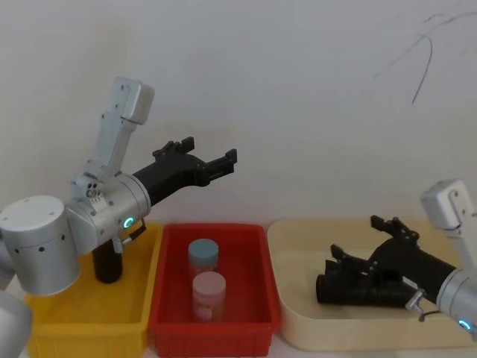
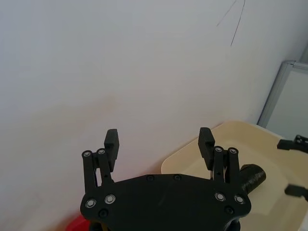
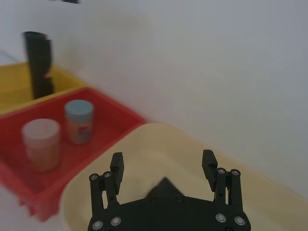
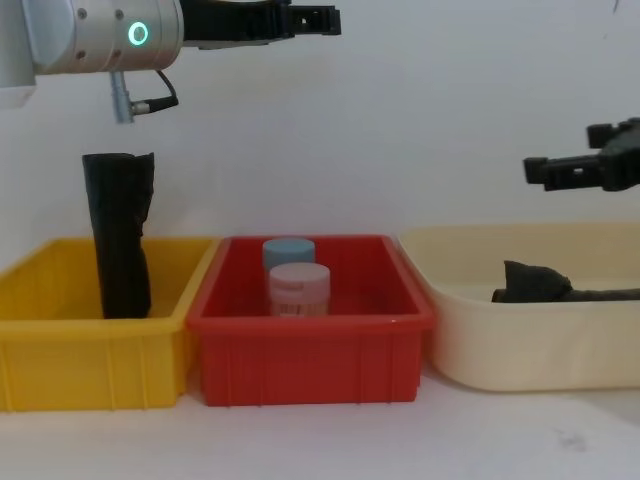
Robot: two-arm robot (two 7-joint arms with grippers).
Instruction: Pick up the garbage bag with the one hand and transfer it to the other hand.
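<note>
The cream tub [image 4: 520, 350] stands nearest, and the garbage bag [image 4: 532, 281] lies flat inside it. Just above the bag, over the tub, the right end effector [image 1: 356, 237] hangs spread wide and empty. High up and well off the tub's left side, the left end effector [image 1: 209, 149] is equally wide and empty. The pick-up looks not yet made. The next move calls for lowering to straddle the bag, then closing. The tub wall hides the bag's underside, but no finger touches it.
</note>
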